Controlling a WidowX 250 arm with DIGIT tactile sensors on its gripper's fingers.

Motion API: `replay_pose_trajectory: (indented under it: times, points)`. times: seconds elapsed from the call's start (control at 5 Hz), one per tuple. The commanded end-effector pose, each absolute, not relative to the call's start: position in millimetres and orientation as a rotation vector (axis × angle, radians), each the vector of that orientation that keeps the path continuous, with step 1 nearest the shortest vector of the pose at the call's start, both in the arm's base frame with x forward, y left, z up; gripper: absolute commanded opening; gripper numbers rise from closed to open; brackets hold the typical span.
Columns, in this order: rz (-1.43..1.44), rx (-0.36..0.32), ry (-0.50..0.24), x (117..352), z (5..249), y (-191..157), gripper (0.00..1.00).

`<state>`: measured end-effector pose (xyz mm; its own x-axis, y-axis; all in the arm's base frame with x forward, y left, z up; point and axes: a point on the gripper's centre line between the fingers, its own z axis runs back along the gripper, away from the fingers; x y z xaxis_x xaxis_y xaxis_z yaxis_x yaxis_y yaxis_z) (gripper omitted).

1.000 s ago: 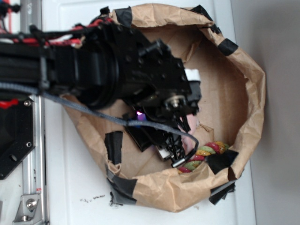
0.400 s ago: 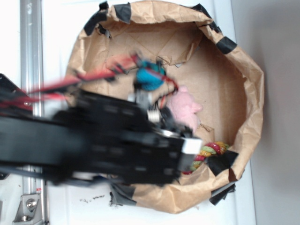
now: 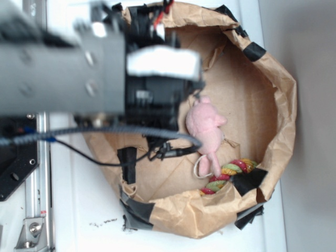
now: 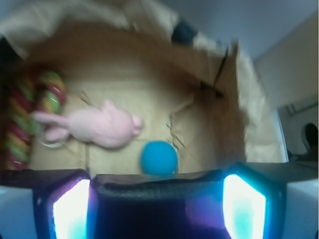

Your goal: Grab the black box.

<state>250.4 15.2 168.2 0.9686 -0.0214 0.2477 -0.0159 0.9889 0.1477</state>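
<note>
Black and glossy, with a faint violet sheen on its face, the black box [image 4: 159, 211] fills the gap between the 2 fingers [image 4: 70, 211] of the hand [image 4: 159, 199] in the wrist view; its upper edge shows as a dark, slightly rough band with rounded corners; the rest is blurred. The hand is clenched on it, 1 lit finger pressed to each end; the pad on the left of that view glows white-violet, the one on the right cyan. The visible long axis of the box runs straight across from finger to finger, level, with the narrow upper edge turned away from the hand toward the brown paper floor [image 4: 209, 129]; how far the box reaches below the picture's edge cannot be told.

Just beyond the box, close to the middle of the hand, lies the blue ball [image 4: 158, 157]; ahead and to the left of the hand in the wrist view lies the pink plush toy [image 4: 97, 128], stretched sideways; farther left sits the striped rope toy [image 4: 30, 119], its end touching the plush.

In the exterior view the arm [image 3: 63, 68] is a grey blur across the brown paper wall [image 3: 278, 105]; the hand itself cannot be made out there; the plush [image 3: 206, 128] and the rope [image 3: 231, 176] lie clear of the arm; a black tape patch [image 3: 127, 163] and a cable [image 3: 105, 131] sit beneath it, over the white bench [image 3: 79, 210].
</note>
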Motion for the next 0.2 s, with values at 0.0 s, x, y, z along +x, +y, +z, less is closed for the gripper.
replay_pose_trajectory:
  times: [0.0]
  points:
    - [0.006, 0.105, -0.260, 252.1, 182.0, 18.0, 0.00]
